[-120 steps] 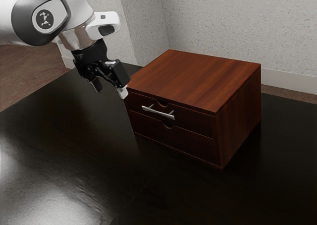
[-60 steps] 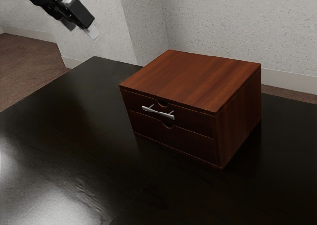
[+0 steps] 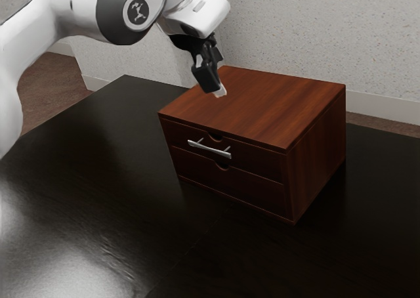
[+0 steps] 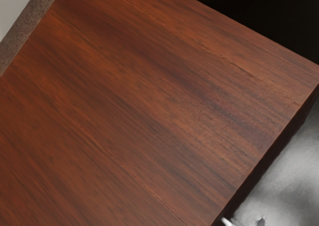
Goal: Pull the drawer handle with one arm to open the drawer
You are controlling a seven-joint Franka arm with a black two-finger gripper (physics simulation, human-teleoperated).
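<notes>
Exterior view: hand (image 3: 216, 88) above the cabinet (image 3: 262, 107), over the far left part of its top, seen edge-on — open or closed, cannot tell. Silver drawer handle (image 3: 209, 148) on the shut upper drawer (image 3: 252, 157), well below the hand. Wrist view: reddish wood of the cabinet (image 4: 149, 111) close beneath — dark table (image 4: 294, 186) past its edge.

Gripper (image 3: 217, 91) from far upper left to just above the drawer cabinet (image 3: 275, 107) top
</notes>
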